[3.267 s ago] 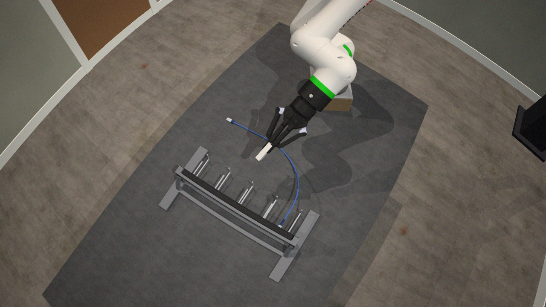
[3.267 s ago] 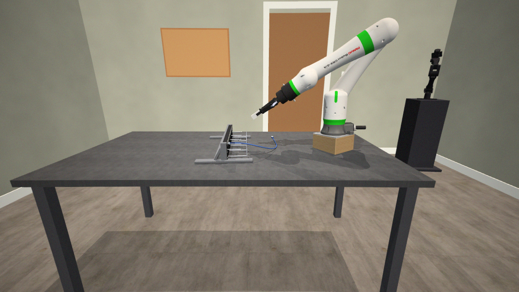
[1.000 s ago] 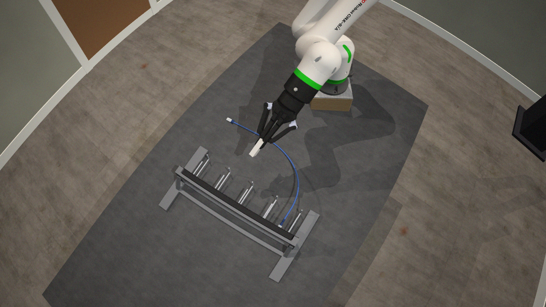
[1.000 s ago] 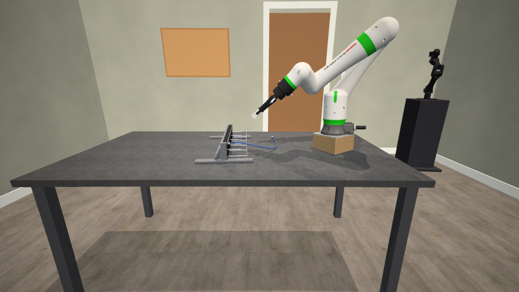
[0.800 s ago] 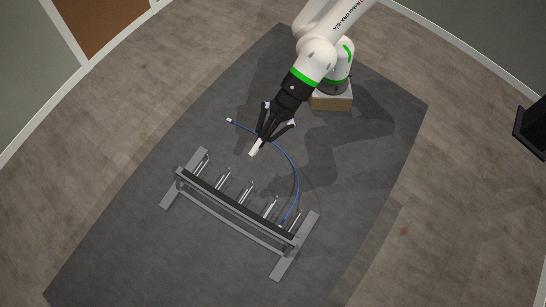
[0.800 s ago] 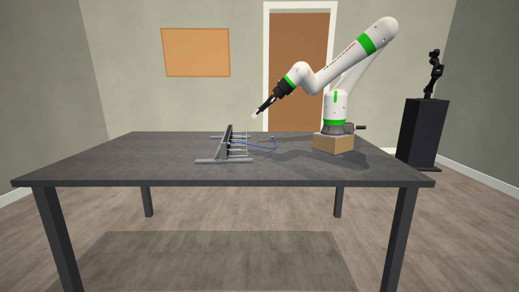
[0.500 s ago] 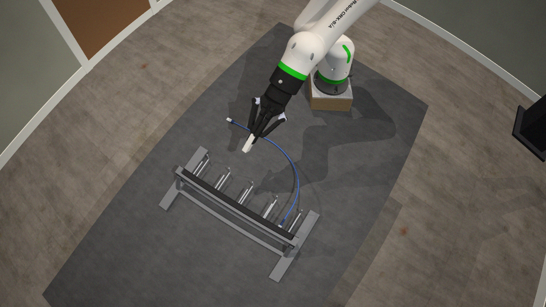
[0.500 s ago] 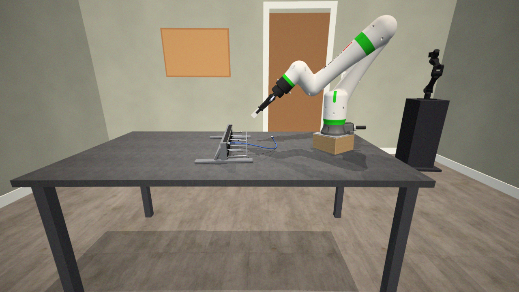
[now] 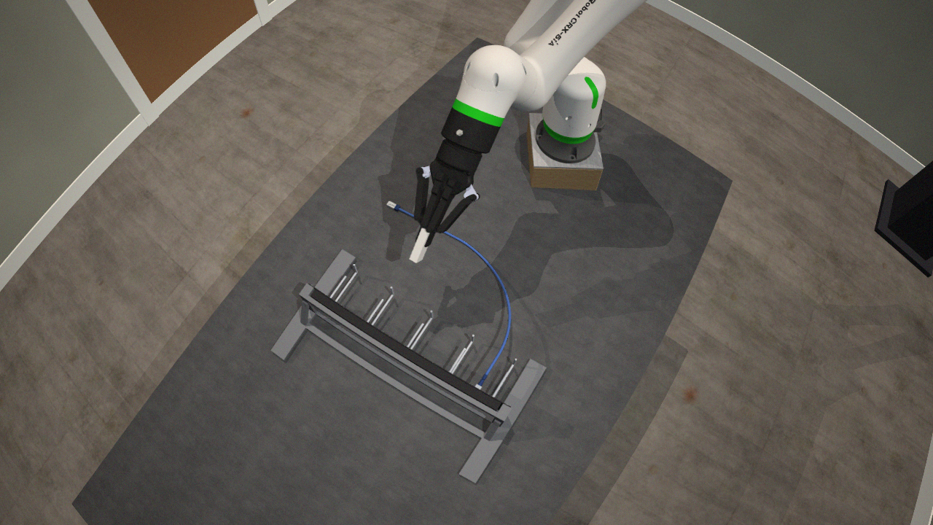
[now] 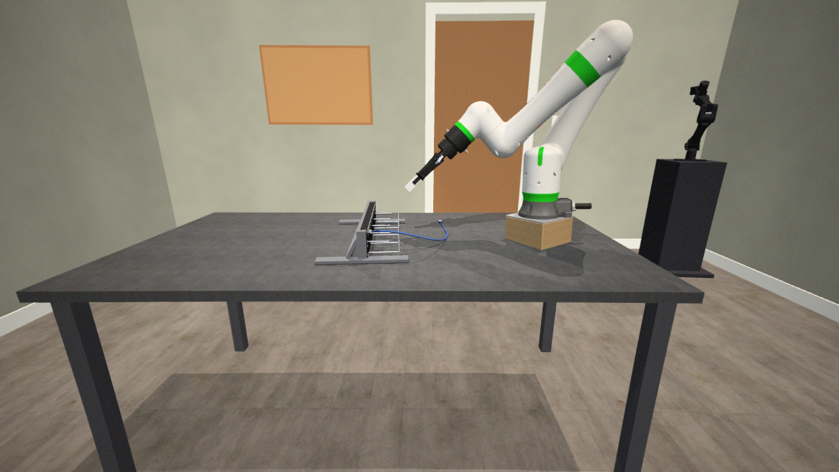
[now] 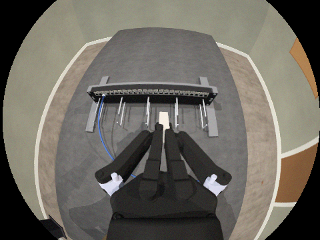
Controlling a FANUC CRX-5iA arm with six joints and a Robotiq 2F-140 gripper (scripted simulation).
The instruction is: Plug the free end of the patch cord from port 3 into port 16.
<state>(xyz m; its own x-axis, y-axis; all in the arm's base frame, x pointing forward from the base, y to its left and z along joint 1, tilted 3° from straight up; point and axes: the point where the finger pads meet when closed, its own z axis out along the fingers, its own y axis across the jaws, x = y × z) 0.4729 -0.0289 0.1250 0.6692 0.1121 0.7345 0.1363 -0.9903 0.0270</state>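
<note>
The grey rack (image 9: 502,424) (image 10: 358,246) (image 11: 151,88) stands on the dark table (image 9: 195,424) (image 10: 234,263) with its ports facing the arm. The blue patch cord (image 9: 503,293) (image 10: 423,237) (image 11: 101,131) runs from a port near the rack's right end in the overhead view and curves back over the table. Its free plug (image 9: 391,205) (image 10: 440,221) lies on the table behind the gripper. My gripper (image 9: 418,251) (image 10: 412,185) (image 11: 163,118) is shut, with pale fingertip pads pressed together. It hangs high above the table, tilted toward the rack's middle, and holds nothing.
Several metal rods (image 9: 380,306) stick out of the rack toward the arm. The arm's wooden base block (image 9: 564,175) (image 10: 539,231) sits at the table's far right. A black pedestal (image 10: 680,217) (image 9: 910,215) with a small robot arm stands off the table.
</note>
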